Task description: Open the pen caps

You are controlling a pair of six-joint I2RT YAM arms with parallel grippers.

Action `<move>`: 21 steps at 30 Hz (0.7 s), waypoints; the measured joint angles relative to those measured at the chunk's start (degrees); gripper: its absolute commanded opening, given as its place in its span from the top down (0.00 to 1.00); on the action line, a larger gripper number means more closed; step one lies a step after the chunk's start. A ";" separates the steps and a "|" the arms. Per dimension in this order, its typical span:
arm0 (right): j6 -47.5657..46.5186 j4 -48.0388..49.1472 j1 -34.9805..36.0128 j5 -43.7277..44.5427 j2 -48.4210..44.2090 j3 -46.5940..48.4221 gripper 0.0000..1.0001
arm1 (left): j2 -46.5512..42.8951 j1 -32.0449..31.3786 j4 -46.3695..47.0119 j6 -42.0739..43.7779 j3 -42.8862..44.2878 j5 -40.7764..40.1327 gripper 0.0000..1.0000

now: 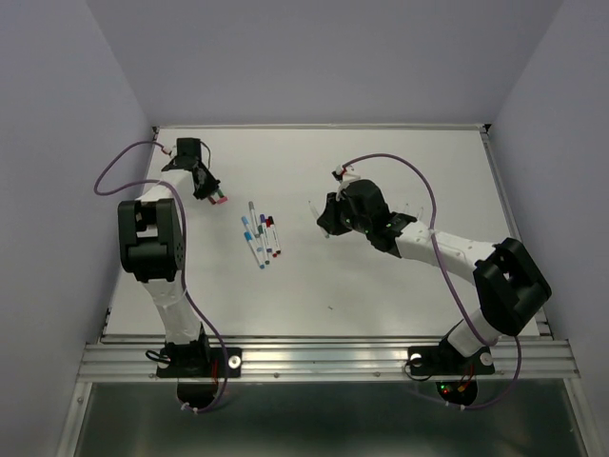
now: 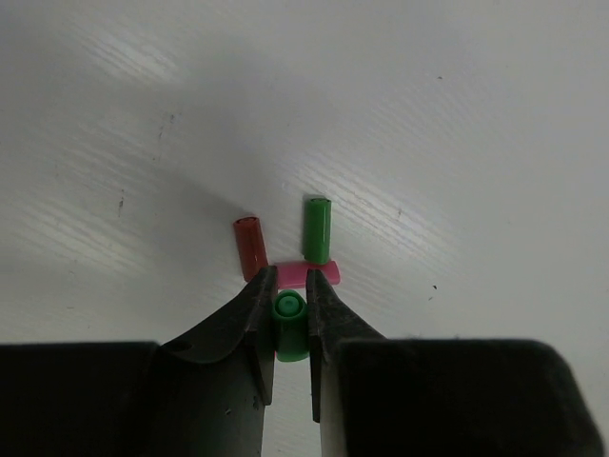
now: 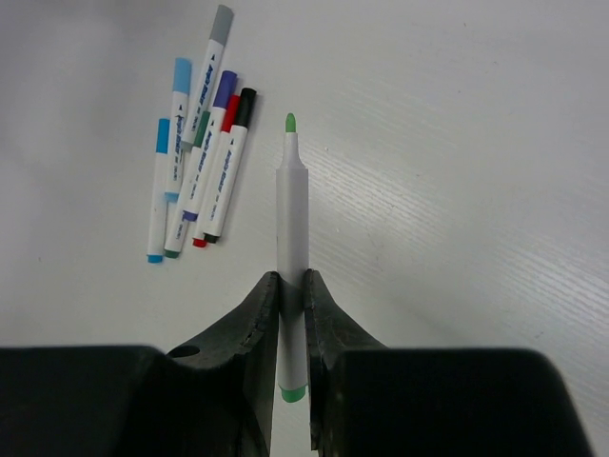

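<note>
My left gripper (image 2: pixel 285 284) is shut on a green pen cap (image 2: pixel 288 328), held just above the table at the far left (image 1: pixel 211 194). Under it lie a red cap (image 2: pixel 251 246), another green cap (image 2: pixel 317 228) and a pink cap (image 2: pixel 306 275). My right gripper (image 3: pixel 291 282) is shut on the white barrel of an uncapped green pen (image 3: pixel 292 214), its green tip (image 3: pixel 290 122) pointing away. It hovers right of centre (image 1: pixel 328 223). Several capped pens (image 3: pixel 195 176) lie in a cluster between the arms (image 1: pixel 261 235).
The white table (image 1: pixel 400 286) is walled by lilac panels on three sides. An aluminium rail (image 1: pixel 324 360) runs along the near edge by the arm bases. Purple cables loop over both arms.
</note>
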 measured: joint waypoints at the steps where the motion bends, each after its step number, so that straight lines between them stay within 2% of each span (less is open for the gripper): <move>1: 0.00 -0.07 -0.02 0.11 0.00 0.00 0.99 | 0.20 0.00 0.02 0.07 0.11 0.02 0.76; 12: -0.42 -1.11 -0.02 0.61 0.00 0.00 0.99 | 1.92 0.00 -0.72 0.33 0.55 0.04 0.58; 21: -0.44 -1.22 -0.02 0.63 0.00 0.00 0.99 | 1.92 0.00 -0.63 0.46 0.87 0.07 0.55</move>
